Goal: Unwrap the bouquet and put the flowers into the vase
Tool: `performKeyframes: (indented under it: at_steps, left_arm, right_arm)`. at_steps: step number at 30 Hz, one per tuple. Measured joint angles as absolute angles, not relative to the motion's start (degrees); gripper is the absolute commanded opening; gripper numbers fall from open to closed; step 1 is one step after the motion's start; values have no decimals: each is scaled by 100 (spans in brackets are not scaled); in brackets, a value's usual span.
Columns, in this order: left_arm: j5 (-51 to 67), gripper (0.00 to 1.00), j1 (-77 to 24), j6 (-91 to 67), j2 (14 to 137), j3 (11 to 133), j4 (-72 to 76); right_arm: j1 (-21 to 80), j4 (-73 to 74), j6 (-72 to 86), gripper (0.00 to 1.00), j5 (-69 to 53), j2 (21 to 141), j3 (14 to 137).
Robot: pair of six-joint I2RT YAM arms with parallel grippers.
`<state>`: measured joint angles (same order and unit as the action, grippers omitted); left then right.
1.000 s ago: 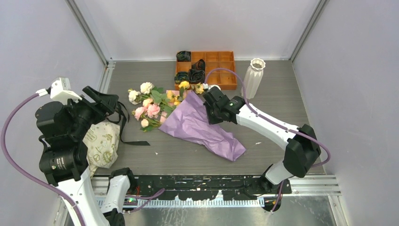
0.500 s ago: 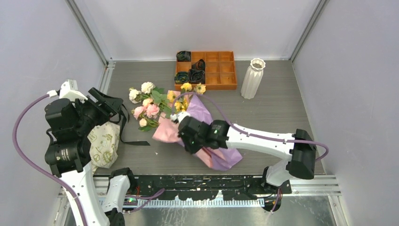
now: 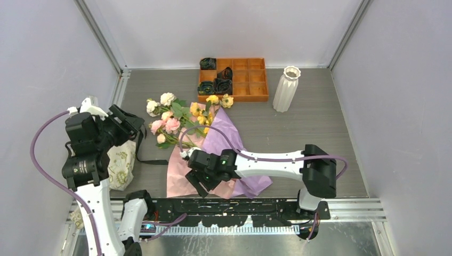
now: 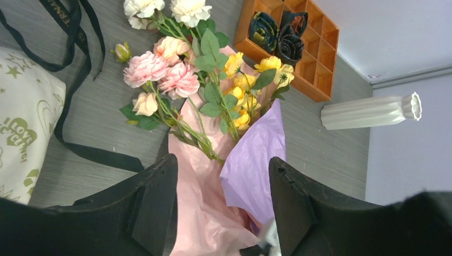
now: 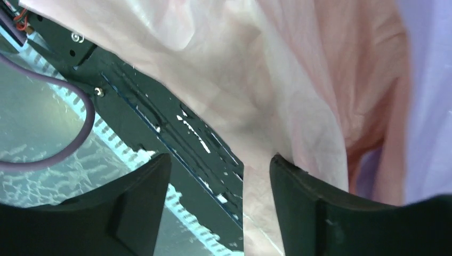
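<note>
- Two hands are in view, both released and holding nothing.
- Left hand point(image 3: 128, 120) hovers above the left of the surface point(image 3: 320, 128), fingers spread, its camera looking down on the bouquet point(image 4: 208, 101).
- Right hand point(image 3: 195, 182) is low at the near edge of the surface; its fingers stand well apart, and a fold of pink paper point(image 5: 298, 96) hangs between them unpinched.
- Flowers point(image 3: 181, 118) lie flat at the middle of the surface, blooms toward the far side, stems resting on the opened pink paper and on the purple paper point(image 3: 229, 133) beside it.
- Vase point(image 3: 286, 88) stands upright at the far right, apart from the flowers, just to the right of the orange tray point(image 3: 248, 99).
- Dark rosettes point(image 3: 221, 84) sit in the tray's left compartments.
- Black ribbon point(image 3: 152, 161) lies loose on the surface left of the stems, next to the beige patterned paper point(image 3: 121, 162).
</note>
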<state>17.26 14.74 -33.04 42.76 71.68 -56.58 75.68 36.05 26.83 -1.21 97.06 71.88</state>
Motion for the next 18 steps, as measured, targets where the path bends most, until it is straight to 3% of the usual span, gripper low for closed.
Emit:
performKeyframes:
  at_steps: [12, 18]
  left_arm:
    - [3013, 63, 1470, -3728, 3922, 5599, -4689]
    - [3183, 61, 1350, -3769, 3837, 5321, -4576]
  right_arm:
    - [7607, 4136, 2751, 82, 1326, 7096, 7190]
    - [7601, 4486, 2805, 81, 2421, 7196, 7190]
